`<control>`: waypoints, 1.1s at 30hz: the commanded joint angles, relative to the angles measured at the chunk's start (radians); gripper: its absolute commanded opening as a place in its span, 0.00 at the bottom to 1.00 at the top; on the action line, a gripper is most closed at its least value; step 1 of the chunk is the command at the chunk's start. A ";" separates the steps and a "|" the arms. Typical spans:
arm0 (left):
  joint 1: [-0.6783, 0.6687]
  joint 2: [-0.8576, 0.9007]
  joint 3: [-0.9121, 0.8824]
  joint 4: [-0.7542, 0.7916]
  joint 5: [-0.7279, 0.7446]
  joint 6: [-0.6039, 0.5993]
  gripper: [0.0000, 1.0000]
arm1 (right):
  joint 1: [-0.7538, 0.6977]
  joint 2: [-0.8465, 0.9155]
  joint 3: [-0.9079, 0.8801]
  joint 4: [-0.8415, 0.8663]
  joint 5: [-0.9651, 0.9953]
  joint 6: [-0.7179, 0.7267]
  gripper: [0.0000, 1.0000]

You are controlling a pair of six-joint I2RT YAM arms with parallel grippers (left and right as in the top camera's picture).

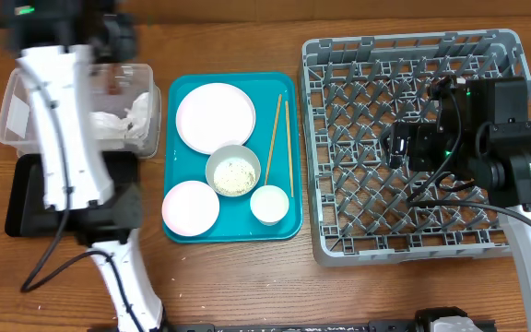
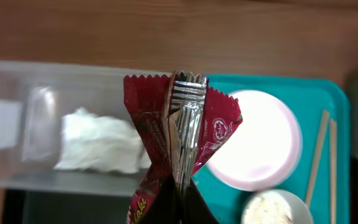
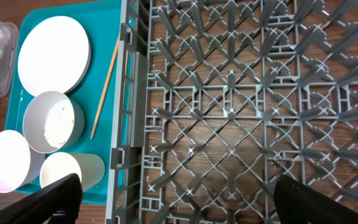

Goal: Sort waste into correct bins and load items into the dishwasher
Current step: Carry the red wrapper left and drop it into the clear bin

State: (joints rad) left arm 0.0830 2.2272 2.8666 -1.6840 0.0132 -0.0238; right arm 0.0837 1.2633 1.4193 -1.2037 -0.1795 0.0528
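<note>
My left gripper (image 2: 182, 185) is shut on the red sauce packet (image 2: 222, 121) and holds it above the clear tub's (image 2: 17, 81) right end. The crumpled white napkin (image 2: 101, 143) lies in the tub. The black tray (image 1: 26, 198) sits in front of the tub. On the teal tray (image 1: 284, 88) are a white plate (image 1: 215, 115), a pink plate (image 1: 190, 207), a bowl with rice grains (image 1: 233, 171), a small cup (image 1: 269, 204) and chopsticks (image 1: 275, 138). My right gripper (image 3: 176, 193) is open and empty above the grey dish rack (image 3: 229, 112), which holds nothing.
The left arm (image 1: 63, 129) stretches over the tub and black tray and hides parts of them. The rack (image 1: 339, 240) fills the right side of the wooden table, with its left wall next to the teal tray.
</note>
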 commanded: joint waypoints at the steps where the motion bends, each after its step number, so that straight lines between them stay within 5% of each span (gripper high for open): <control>1: 0.071 0.074 -0.084 0.006 -0.017 -0.063 0.04 | -0.006 -0.004 0.027 0.005 -0.009 0.004 1.00; 6: 0.134 0.141 -0.190 0.064 -0.016 -0.064 0.13 | -0.006 -0.004 0.027 0.005 -0.009 0.004 1.00; 8: 0.145 0.163 -0.216 0.077 -0.014 -0.068 0.38 | -0.006 -0.004 0.026 0.005 -0.009 0.004 1.00; 10: 0.147 0.186 -0.220 0.082 -0.013 -0.067 0.74 | -0.006 -0.004 0.026 0.005 -0.009 0.004 1.00; 11: 0.147 0.197 -0.220 0.094 -0.013 -0.066 1.00 | -0.006 -0.004 0.026 0.005 -0.009 0.004 1.00; 24: 0.140 0.014 -0.156 -0.006 0.101 -0.040 1.00 | -0.006 -0.004 0.027 0.005 -0.009 0.004 1.00; 33: 0.012 -0.457 -0.635 -0.006 0.133 -0.041 1.00 | -0.006 -0.004 0.027 0.006 -0.009 0.004 1.00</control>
State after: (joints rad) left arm 0.1547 1.8996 2.3970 -1.6848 0.1253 -0.0757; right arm 0.0834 1.2633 1.4193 -1.2037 -0.1795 0.0528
